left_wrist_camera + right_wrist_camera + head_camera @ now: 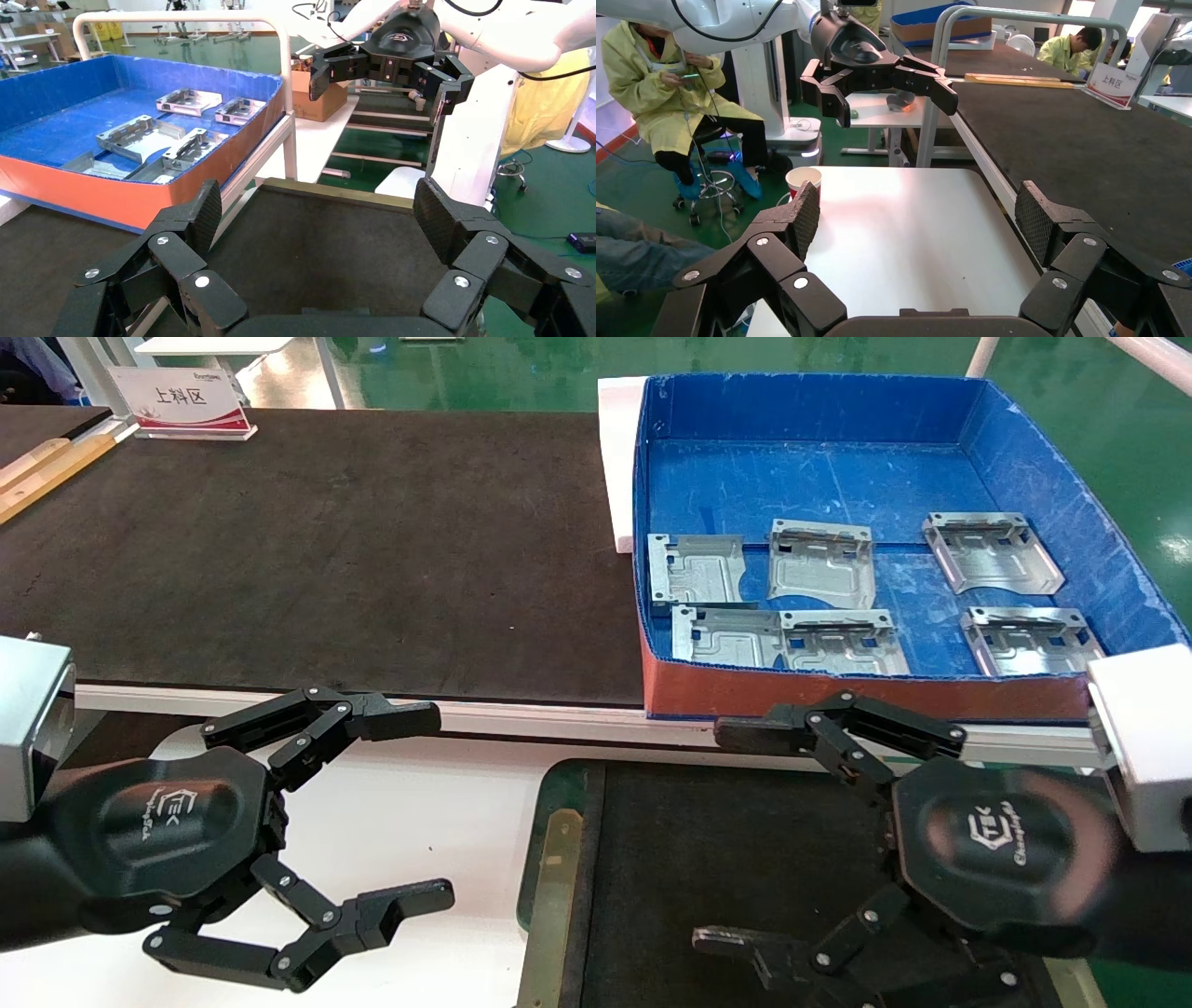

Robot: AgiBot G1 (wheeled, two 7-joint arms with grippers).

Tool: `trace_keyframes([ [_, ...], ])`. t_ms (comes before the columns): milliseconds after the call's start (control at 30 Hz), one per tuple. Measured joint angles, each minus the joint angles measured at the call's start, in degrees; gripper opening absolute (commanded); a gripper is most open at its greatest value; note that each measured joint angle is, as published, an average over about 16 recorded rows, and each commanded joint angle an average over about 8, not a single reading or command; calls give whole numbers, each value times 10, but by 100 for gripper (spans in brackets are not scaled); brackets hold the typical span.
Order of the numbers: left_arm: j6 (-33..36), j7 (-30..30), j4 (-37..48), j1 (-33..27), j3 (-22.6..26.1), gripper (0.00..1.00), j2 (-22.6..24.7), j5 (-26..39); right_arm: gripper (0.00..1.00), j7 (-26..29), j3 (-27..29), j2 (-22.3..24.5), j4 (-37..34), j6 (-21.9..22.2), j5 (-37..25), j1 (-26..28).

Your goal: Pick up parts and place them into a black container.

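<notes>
Several shiny metal parts (821,562) lie flat in the blue box (810,402) at the back right; they also show in the left wrist view (140,137). The black container (670,877) sits at the front right, just in front of the box, and its visible floor (316,246) is bare. My right gripper (726,840) hovers over the container's right part, open and empty. My left gripper (419,808) is open and empty over the white table, left of the container. Each wrist view shows its own open jaws and the other gripper across from it.
A long dark brown belt (326,542) runs behind the white table (466,775), with the box's red-brown front (838,696) at its near edge. A sign (182,400) stands at the belt's far left. A paper cup (804,179) stands at the table's edge. People sit beyond.
</notes>
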Motion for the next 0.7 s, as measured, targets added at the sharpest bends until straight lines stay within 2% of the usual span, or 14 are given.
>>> trace_keyframes([
  [567,0,0,0,0,0,99,0,0,100,0,0,0,0,0,0,0],
  [700,0,0,0,0,0,49,0,0,100,0,0,0,0,0,0,0],
])
